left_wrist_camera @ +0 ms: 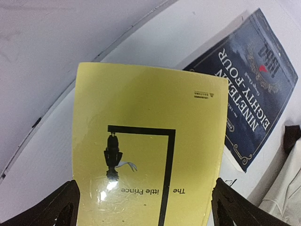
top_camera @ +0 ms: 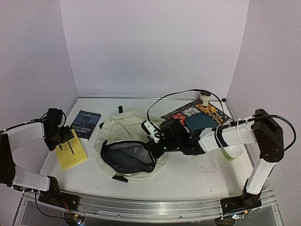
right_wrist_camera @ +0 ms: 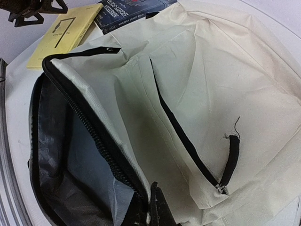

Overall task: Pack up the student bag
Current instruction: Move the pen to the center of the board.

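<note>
Top external view: the student bag (top_camera: 122, 125) lies mid-worktop (top_camera: 197, 174), its main compartment unzipped and its grey lining showing. The right gripper (top_camera: 156, 141), fingers pressed together on the zippered rim at the bag's right side, holds the mouth open. Left of the bag, the left gripper (top_camera: 63, 136) hovers over a yellow paperback (top_camera: 73, 153), fingers spread wide. A dark blue paperback (top_camera: 85, 124) lies just beyond it, also left of the bag. Right of the bag, behind the right arm, a patterned mat (top_camera: 188, 112) carries a teal item (top_camera: 202, 121).

The step in hand appears to be picking up the first book. The next move likely calls for the left fingers to close on the yellow cover, lift it, and carry it rightward into the open mouth.

The left wrist view adds the titles, "The Little Prince" and "Nineteen Eighty-Four", and shows a dark finger (left_wrist_camera: 61, 209) at each side of the yellow cover; whether they touch it cannot be told. Only the right wrist view shows the front pocket's black zipper line (right_wrist_camera: 188, 141).
</note>
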`<state>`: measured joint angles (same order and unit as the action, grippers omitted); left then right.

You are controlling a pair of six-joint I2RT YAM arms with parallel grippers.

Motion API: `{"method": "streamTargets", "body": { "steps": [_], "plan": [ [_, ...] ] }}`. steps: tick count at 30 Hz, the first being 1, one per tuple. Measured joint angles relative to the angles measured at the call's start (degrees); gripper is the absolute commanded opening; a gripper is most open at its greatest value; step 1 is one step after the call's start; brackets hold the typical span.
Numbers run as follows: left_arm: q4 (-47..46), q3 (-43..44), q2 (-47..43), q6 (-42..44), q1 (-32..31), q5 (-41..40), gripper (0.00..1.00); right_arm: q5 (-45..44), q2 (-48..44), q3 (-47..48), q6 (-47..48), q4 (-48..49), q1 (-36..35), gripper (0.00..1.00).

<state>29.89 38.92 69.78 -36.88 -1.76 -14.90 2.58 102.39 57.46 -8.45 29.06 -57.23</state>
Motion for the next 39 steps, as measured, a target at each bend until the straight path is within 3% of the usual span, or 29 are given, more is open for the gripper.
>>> {"method": "streamTargets", "body": {
  "steps": [5, 14, 30, 39],
  "plan": [
    [-2.12, -4.91, -4.66, -2.79, 4.70, 1.40, 0.99, 0.20, -0.31, -1.04, -0.22, 1.03, 0.00, 0.00],
    [-4.63, -10.62, -5.26, -5.32, 6.27, 4.42, 0.99, 0.64, -0.78, -1.94, -0.39, 2.36, 0.00, 0.00],
    [-17.18, -12.47, -2.92, -11.13, 6.58, 26.54, 0.96, -0.29, -1.76, -2.90, -0.39, 2.71, 0.00, 0.00],
    [-22.76, -12.53, -4.74, -11.39, 6.58, 30.56, 0.95, -2.23, -3.21, -4.22, -0.37, 2.69, 0.00, 0.00]
  ]
}}
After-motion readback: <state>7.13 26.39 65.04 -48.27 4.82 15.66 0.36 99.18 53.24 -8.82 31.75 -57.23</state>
